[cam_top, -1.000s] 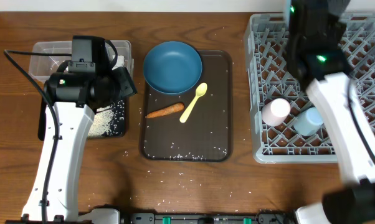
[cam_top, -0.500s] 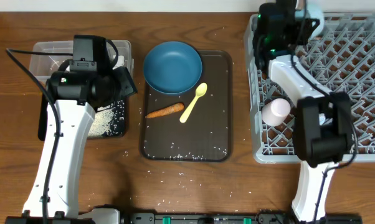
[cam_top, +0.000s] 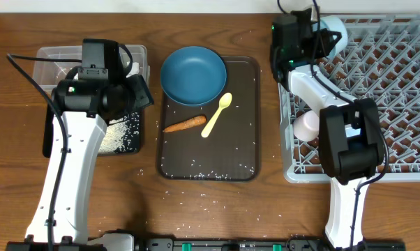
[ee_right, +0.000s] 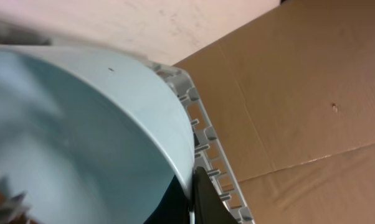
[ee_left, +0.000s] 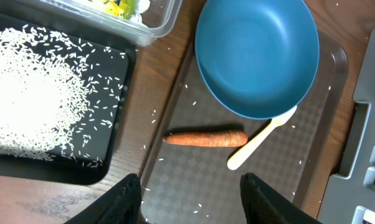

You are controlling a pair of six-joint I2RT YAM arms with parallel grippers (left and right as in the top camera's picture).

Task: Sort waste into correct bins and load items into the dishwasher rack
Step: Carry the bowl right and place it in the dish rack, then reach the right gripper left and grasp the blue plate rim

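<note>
My right gripper (cam_top: 313,40) is shut on the rim of the white-and-light-blue bowl (cam_top: 332,31) at the back left corner of the grey dishwasher rack (cam_top: 405,84). In the right wrist view the bowl (ee_right: 81,124) fills the left side, its rim pinched in the gripper (ee_right: 192,186). A pink cup (cam_top: 308,124) lies in the rack. My left gripper (ee_left: 190,199) is open and empty beside the brown tray (ee_left: 200,180), which carries the dark blue dish (ee_left: 256,56), an orange carrot (ee_left: 205,138) and a pale yellow spoon (ee_left: 262,138).
A shallow black tray (ee_left: 122,74) with a heap of rice (ee_left: 32,93) sits left of the brown tray. Behind it stands the clear tub (ee_left: 156,28) with a yellow-green wrapper (ee_left: 122,7). Loose rice grains (cam_top: 203,202) dot the table's front.
The right arm has come down to the rack's back left corner, with the bowl in its grip. The left arm has not moved.
</note>
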